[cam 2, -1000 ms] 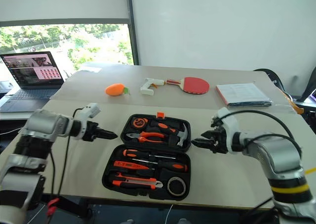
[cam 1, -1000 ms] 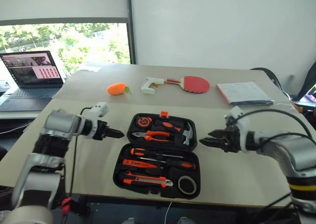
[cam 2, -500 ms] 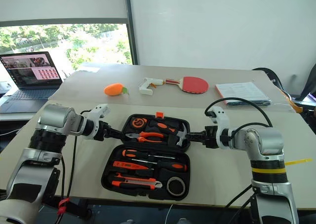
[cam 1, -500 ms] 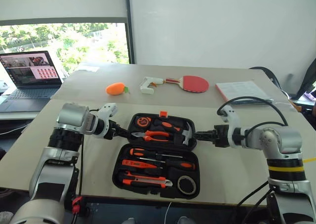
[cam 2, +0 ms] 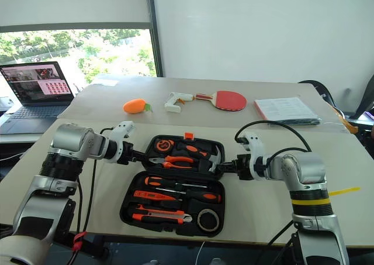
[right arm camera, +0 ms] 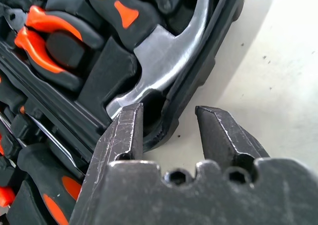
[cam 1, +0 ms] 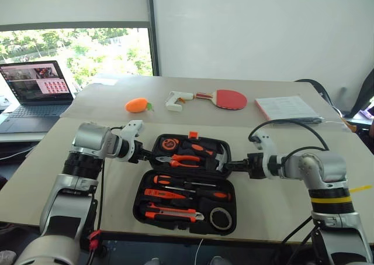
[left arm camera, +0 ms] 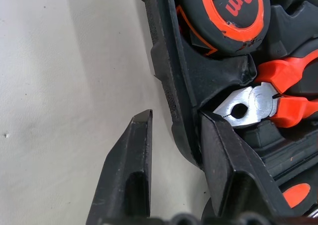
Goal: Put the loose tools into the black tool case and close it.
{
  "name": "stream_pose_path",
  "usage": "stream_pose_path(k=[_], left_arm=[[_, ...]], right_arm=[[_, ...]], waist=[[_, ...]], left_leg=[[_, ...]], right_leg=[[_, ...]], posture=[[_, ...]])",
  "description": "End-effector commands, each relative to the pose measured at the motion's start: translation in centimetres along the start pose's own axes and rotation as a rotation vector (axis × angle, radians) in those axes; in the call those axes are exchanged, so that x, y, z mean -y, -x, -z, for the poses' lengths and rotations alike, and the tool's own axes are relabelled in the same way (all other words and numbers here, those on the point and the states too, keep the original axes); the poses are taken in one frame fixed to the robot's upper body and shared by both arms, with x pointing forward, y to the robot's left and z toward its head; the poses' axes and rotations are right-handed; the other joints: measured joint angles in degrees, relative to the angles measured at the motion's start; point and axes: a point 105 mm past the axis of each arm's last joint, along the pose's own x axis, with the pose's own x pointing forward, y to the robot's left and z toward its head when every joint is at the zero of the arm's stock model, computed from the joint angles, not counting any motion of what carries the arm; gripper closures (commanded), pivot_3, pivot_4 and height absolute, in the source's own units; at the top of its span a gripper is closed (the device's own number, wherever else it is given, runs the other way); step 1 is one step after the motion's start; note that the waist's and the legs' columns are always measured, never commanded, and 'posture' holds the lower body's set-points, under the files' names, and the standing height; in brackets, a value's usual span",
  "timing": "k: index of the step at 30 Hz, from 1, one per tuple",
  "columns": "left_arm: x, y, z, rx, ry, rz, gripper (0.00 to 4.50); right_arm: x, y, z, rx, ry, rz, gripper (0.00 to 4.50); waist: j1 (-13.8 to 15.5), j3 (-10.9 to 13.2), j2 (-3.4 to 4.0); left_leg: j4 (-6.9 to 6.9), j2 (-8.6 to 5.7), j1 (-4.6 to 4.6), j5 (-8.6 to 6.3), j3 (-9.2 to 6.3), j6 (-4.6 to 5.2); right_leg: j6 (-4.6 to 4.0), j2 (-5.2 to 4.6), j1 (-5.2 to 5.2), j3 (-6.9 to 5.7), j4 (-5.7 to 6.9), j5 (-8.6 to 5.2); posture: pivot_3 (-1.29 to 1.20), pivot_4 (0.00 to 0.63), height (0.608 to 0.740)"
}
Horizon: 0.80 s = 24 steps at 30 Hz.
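**Supervisor:** Where are you with the tools?

**Me:** As far as I can see, the packing is done. The black tool case (cam 1: 188, 183) lies open flat on the table (cam 1: 280, 206) in front of me, and every slot I can make out is filled: tape measure (left arm camera: 233, 9), pliers (cam 1: 182, 159) and hammer (right arm camera: 164, 56) in the far half, screwdrivers (cam 1: 190, 186), the knife (cam 1: 172, 213) and the dark disc (cam 1: 221, 218) in the near half. I see no stray tool on the table around the case.

**Supervisor:** So only the closing is left?

**Me:** That's my reading. The lid is not folded over yet and the orange latch (cam 1: 193, 135) on the far edge isn't fastened.

**Supervisor:** And your hands?

**Me:** The left gripper (left arm camera: 174, 135) straddles the left rim of the far half, one finger inside by the pliers' nose, one outside on the table side, jaws narrow around the wall. The right gripper (right arm camera: 164, 120) does the same on the right rim, one finger inside under the hammer head. Whether either one is actually pinching the rim, I can't tell.

**Supervisor:** Anything nearby to mind?

**Me:** The glue gun (cam 1: 178, 100), paddle (cam 1: 229, 98) and orange toy (cam 1: 138, 105) sit well back.
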Motion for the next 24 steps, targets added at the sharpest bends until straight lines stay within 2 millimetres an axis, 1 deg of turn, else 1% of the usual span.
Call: stream_pose_path(k=[1, 3, 4, 5, 12, 16, 18, 20, 24], left_arm=[[0.1, 0.0, -0.1, 0.009, -0.005, -0.002, 3.27], [0.2, 0.0, -0.1, 0.012, -0.001, 0.004, 3.77], [0.2, 0.0, -0.1, 0.013, 0.001, 0.006, 4.14], [0.2, 0.0, 0.0, 0.012, 0.002, 0.007, 4.46], [0.1, 0.1, 0.2, 0.024, 0.004, 0.011, 4.46], [0.7, 0.7, -0.4, 0.104, -0.023, 0.083, 4.46], [1.0, 1.2, -0.9, 0.174, -0.042, 0.131, 4.46], [1.4, 1.9, -1.5, 0.271, -0.107, 0.178, 4.46], [2.9, 3.2, -1.6, 0.419, -0.212, 0.277, 4.46]], right_arm=[[-0.7, 0.1, -0.4, 0.0, 0.025, -0.015, 3.63], [-0.7, 0.0, -0.2, -0.007, 0.028, -0.017, 4.28], [-0.7, -0.1, -0.2, -0.009, 0.026, -0.017, 4.5], [-0.8, -0.1, -0.1, -0.011, 0.026, -0.02, 4.5], [-1.0, 0.0, -0.3, 0.005, 0.023, -0.036, 4.5], [-1.5, 0.7, -1.4, 0.087, 0.054, -0.067, 4.5], [-1.9, 1.2, -1.8, 0.136, 0.112, -0.078, 4.5], [-2.3, 1.9, -2.2, 0.204, 0.182, -0.076, 4.5], [-2.7, 2.8, -2.4, 0.309, 0.333, -0.037, 4.5]], waist=[[0.0, 0.0, 0.0], [0.0, -0.01, -0.01], [-0.02, -0.02, -0.01], [-0.07, -0.02, 0.0], [-0.15, -0.04, 0.02], [-0.16, -0.05, 0.05], [-0.23, -0.05, 0.05], [-0.2, -0.05, 0.06], [-0.14, -0.04, 0.06]], left_leg=[[0.0, 0.0, 0.0, 0.0, 0.0, 0.0], [0.0, 0.01, 0.04, 0.0, 0.0, 0.0], [0.0, 0.01, 0.11, 0.0, -0.01, 0.0], [0.0, 0.01, 0.22, 0.0, 0.01, 0.0], [-0.03, 0.02, 0.32, 0.01, 0.01, -0.02], [-0.05, 0.02, 0.31, 0.01, 0.01, -0.02], [-0.07, 0.03, 0.27, 0.01, 0.02, -0.02], [-0.1, 0.03, 0.19, 0.01, 0.01, -0.02], [-0.11, 0.07, -0.02, 0.01, 0.01, -0.04]], right_leg=[[0.0, 0.0, 0.0, 0.0, 0.0, 0.0], [0.0, 0.0, 0.06, 0.0, -0.01, 0.0], [0.0, 0.0, 0.11, 0.0, -0.01, 0.0], [0.0, 0.0, 0.19, 0.01, -0.02, 0.0], [-0.03, 0.03, 0.24, 0.03, 0.0, 0.02], [-0.03, 0.03, 0.21, 0.04, 0.01, 0.02], [-0.03, 0.02, 0.17, 0.05, 0.0, 0.02], [-0.03, 0.02, 0.09, 0.05, -0.03, 0.02], [-0.04, -0.02, -0.11, 0.05, -0.03, 0.03]], posture=[[0.0, 0.15, 0.74], [0.0, 0.15, 0.74], [0.0, 0.15, 0.74], [0.0, 0.15, 0.74], [0.0, 0.15, 0.74], [0.0, 0.15, 0.74], [0.0, 0.15, 0.74], [0.0, 0.15, 0.74], [0.0, 0.15, 0.74]])
